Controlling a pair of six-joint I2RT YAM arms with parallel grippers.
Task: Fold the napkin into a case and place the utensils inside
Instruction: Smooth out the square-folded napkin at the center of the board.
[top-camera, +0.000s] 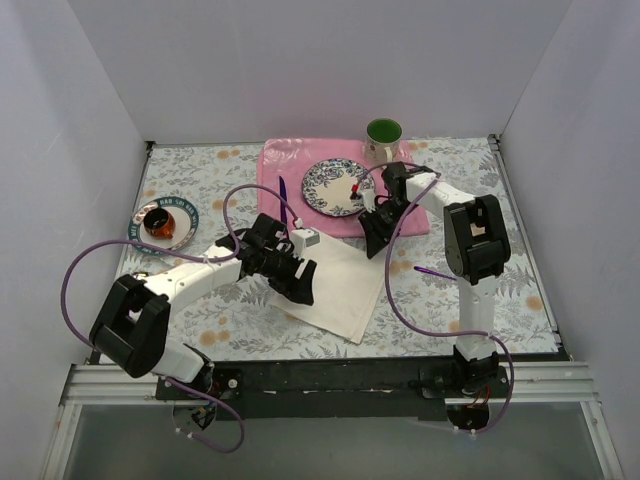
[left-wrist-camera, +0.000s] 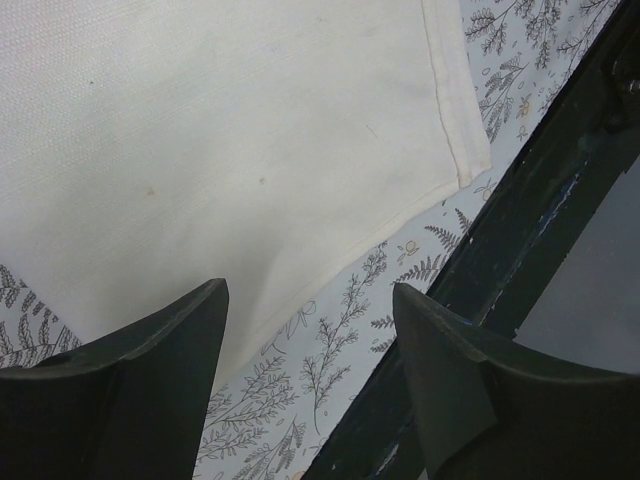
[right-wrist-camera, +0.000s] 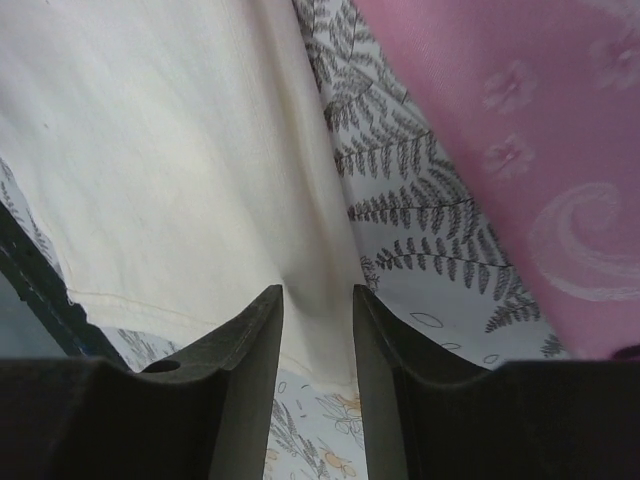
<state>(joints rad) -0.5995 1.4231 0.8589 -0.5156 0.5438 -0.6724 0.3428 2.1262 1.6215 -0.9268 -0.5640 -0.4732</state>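
Napkin (top-camera: 340, 295): corner nearward, long axis unclear.
Left gripper (left-wrist-camera: 308, 292): apart.
Right gripper (right-wrist-camera: 316, 294): narrowly apart, seemingly unclamped.
Table (top-camera: 245, 325): fern-print, white-walled.

Matt, finely woven cream cloth napkin (left-wrist-camera: 200, 150); satiny pink placemat (right-wrist-camera: 520, 150).

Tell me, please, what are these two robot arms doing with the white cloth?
Both arms are working on the cream-white napkin, which lies flat on the leaf-patterned table near the pink placemat. The left gripper is open above the napkin's near-left edge; the right gripper stands slightly open at its far-right edge. Neither holds the cloth, and it is not yet a narrow case.
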